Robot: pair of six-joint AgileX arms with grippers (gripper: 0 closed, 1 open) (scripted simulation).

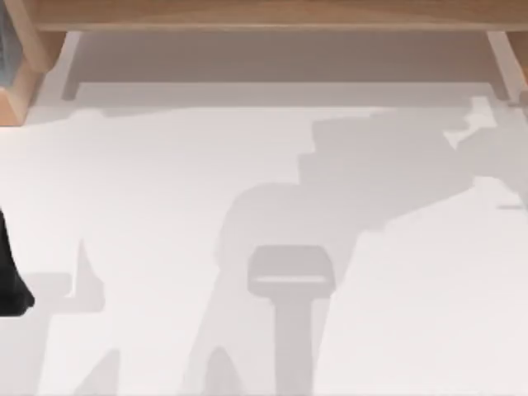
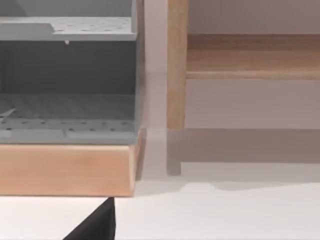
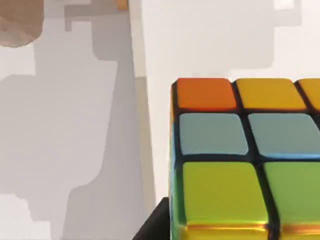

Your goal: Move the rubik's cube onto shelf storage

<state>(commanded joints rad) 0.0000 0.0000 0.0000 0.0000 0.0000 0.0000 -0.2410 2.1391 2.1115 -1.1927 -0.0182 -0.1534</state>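
Observation:
The rubik's cube (image 3: 235,165) sits very close in the right wrist view, showing orange, yellow, pale blue and green tiles between dark lines. It hangs well above the white table. A dark finger (image 3: 152,227) of my right gripper presses against its side, so the gripper is shut on it. The shelf storage (image 1: 264,12) is a light-brown board along the table's far edge, with upright supports at the left (image 1: 25,74) and right. The left wrist view shows one upright (image 2: 176,65) and the board (image 2: 250,55). My left arm (image 1: 10,264) stays at the table's left edge.
A grey perforated cabinet (image 2: 67,80) on a wooden base (image 2: 65,167) stands beside the shelf's left upright. Broad arm shadows (image 1: 346,190) lie across the middle of the white table (image 1: 148,181). A rounded wooden piece (image 3: 17,22) shows far below the cube.

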